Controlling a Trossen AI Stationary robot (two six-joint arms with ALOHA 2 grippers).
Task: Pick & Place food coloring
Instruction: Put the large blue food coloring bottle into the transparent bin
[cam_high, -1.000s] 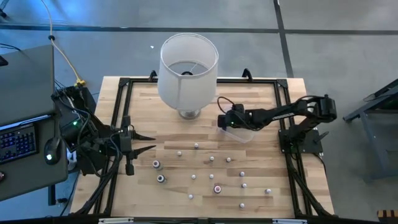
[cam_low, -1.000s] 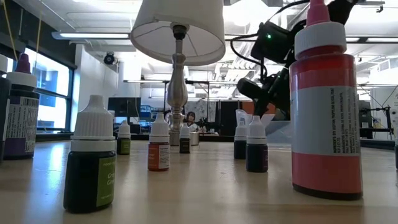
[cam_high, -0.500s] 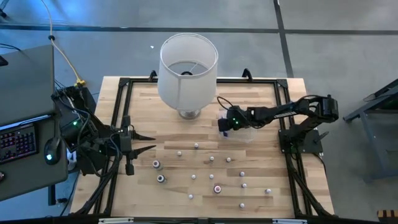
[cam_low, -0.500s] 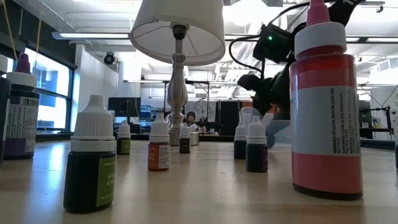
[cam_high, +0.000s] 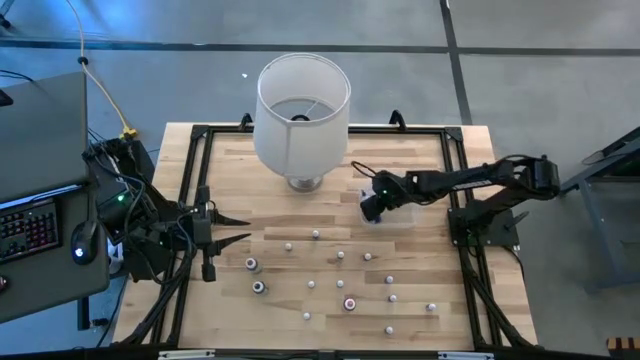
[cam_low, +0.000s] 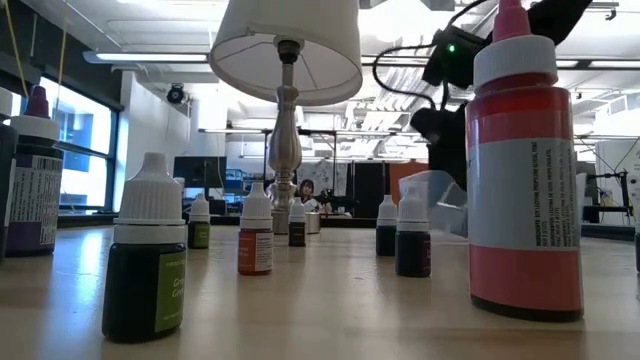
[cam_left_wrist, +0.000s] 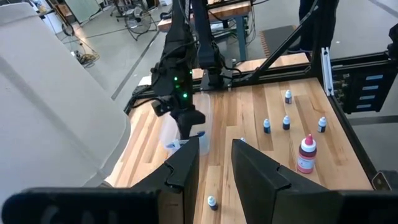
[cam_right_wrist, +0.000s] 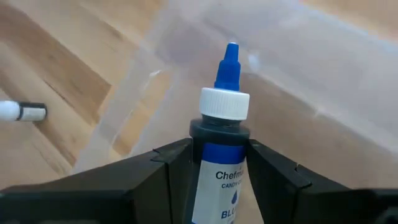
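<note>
My right gripper (cam_high: 370, 208) reaches into the clear plastic tub (cam_high: 403, 213), right of the lamp's foot, shut on a food coloring bottle (cam_right_wrist: 221, 155). The bottle has a blue tip, a white collar and a dark body with a blue label. Several more small white-capped bottles (cam_high: 340, 256) stand upright on the near half of the table. Among them is a bigger red one (cam_low: 525, 170) close to the low camera. My left gripper (cam_high: 238, 229) waits open at the table's left side, with nothing between its fingers. My right gripper pinches the bottle's dark body just under the white collar (cam_right_wrist: 221, 132), one finger (cam_right_wrist: 166, 169) on each side. The bottle lies along the fingers, its blue tip sticking out past them. They slant down from the table's right. The bottle is still down inside the tub.
A lamp with a big white shade (cam_high: 303, 108) stands at the table's far middle, its foot (cam_high: 305, 182) just left of the tub. A black frame (cam_high: 455, 200) runs along the table's edges. One tiny bottle (cam_right_wrist: 18, 111) stands on the wood beside the tub.
My right gripper has risen a little and come toward the table's near edge, rolling its wrist and tipping further down as it went. It stays by the tub.
</note>
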